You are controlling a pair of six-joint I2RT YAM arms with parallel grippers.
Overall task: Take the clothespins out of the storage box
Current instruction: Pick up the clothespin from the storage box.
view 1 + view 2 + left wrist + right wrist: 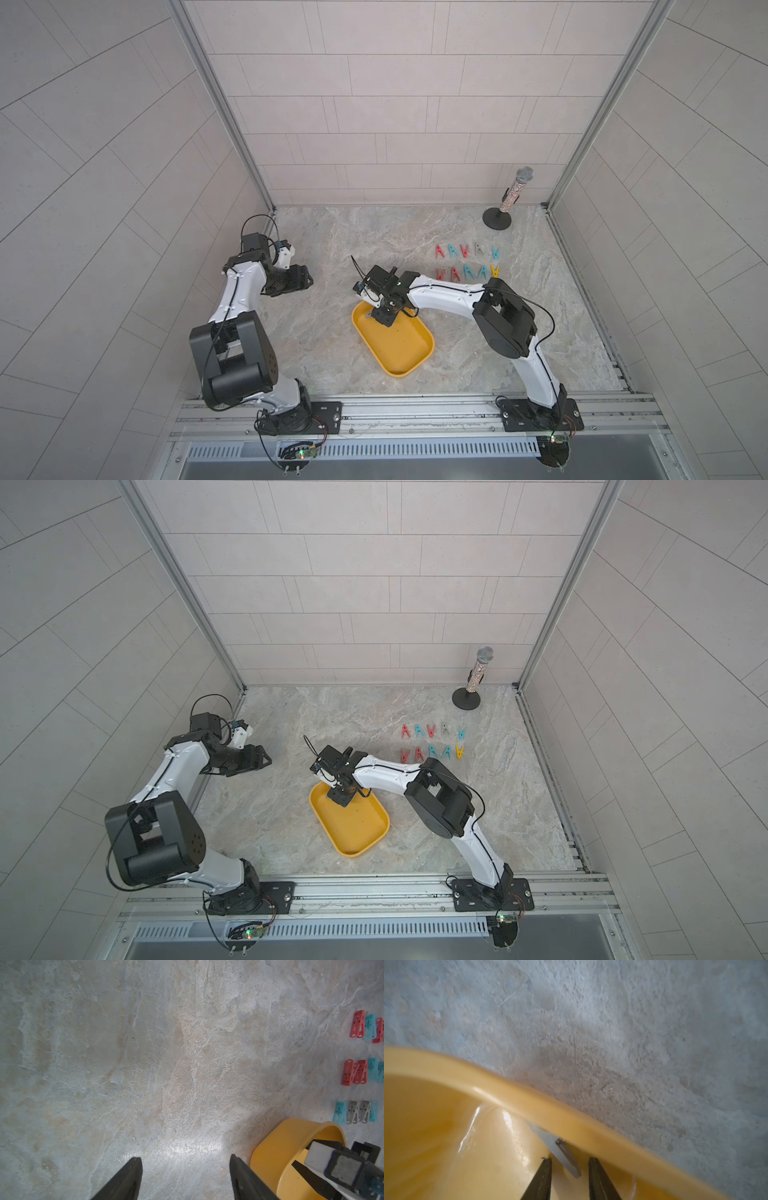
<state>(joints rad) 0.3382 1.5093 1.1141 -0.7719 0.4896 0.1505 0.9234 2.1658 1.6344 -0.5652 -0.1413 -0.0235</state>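
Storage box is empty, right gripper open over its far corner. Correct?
Not empty: one pale clothespin lies in the storage box against its rim, between the open fingers of the right gripper, as the right wrist view shows. The rest holds.

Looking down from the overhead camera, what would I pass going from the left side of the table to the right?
Left gripper → storage box → the clothespins, laid in three rows. Left out: the right gripper, which hangs over the box, and the microphone stand, which overlaps the rows' right end.
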